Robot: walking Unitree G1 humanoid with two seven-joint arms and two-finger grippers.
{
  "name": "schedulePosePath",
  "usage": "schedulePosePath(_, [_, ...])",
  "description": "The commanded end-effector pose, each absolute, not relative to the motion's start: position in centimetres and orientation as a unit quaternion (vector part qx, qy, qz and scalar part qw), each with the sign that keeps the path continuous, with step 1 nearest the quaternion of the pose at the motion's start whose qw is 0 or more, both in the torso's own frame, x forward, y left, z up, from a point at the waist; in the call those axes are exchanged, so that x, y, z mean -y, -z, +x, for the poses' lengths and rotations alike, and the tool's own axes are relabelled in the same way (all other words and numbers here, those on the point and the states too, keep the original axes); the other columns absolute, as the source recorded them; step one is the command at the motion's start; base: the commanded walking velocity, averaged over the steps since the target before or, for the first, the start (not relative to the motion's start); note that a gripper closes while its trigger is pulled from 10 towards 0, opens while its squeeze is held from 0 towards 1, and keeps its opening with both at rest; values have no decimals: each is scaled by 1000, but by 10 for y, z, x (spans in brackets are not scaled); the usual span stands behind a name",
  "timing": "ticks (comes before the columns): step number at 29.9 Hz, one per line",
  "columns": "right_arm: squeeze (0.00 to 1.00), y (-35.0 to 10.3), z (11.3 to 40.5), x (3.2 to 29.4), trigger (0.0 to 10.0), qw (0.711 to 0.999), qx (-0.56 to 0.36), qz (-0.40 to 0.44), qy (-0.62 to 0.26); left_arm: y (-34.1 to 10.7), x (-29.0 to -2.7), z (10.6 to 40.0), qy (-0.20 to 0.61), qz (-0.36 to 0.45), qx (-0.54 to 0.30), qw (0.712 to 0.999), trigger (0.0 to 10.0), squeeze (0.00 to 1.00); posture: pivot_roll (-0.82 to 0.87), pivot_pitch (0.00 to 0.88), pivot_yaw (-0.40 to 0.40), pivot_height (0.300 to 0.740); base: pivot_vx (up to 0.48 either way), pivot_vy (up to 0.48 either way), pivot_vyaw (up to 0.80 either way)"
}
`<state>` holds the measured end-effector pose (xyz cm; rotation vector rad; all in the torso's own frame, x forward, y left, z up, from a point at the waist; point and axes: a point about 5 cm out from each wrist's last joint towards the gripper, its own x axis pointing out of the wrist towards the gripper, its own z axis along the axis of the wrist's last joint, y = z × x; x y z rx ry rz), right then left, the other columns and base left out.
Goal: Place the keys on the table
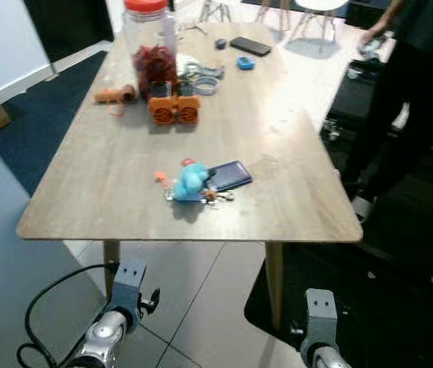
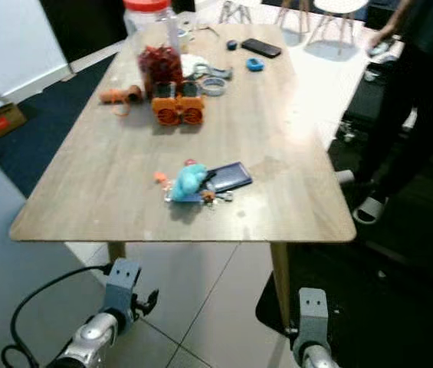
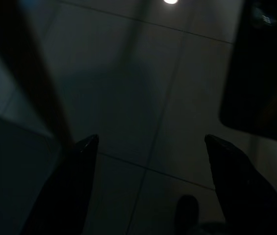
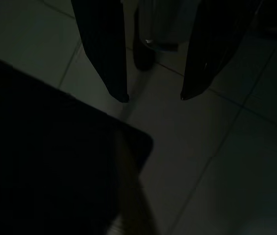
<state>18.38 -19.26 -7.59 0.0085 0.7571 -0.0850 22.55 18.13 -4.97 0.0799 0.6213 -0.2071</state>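
Both silver arms hang low below the near edge of the long light wooden table (image 1: 124,176), wrists pointing at the tiled floor (image 3: 143,98). Left gripper (image 3: 148,147): two black fingers spread wide, nothing between them. Right gripper (image 4: 150,95): fingers parted, holding nothing. The bunch of keys with a blue plush charm (image 1: 193,184) lies on the table near its front edge, touching a dark blue wallet (image 1: 230,175). Further back on the table: an orange toy block (image 1: 175,110) and a red-lidded clear jar (image 1: 149,42). A person in dark clothes (image 1: 408,92) stands beside the table's right side.
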Motion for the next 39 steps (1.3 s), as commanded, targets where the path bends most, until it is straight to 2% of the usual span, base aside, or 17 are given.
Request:
schedulePosePath(1, [0, 79, 179, 192, 10000, 923, -382, 2, 40, 54, -183, 220, 96, 38, -317, 943, 10000, 0, 53, 30, -20, 740, 0, 0, 800])
schedulePosePath(16, [0, 79, 182, 184, 10000, 923, -385, -9, 18, 55, -193, 215, 81, 58, -318, 943, 10000, 0, 70, 17, -34, 740, 0, 0, 800])
schedulePosePath(20, [0, 79, 182, 183, 10000, 922, -386, -9, 17, 55, -192, 219, 66, 42, -327, 942, 10000, 0, 66, 11, -34, 740, 0, 0, 800])
schedulePosePath(39, [0, 79, 183, 184, 10000, 923, -383, -10, 21, 52, -184, 224, 83, 60, -312, 945, 10000, 0, 63, 9, -29, 740, 0, 0, 800])
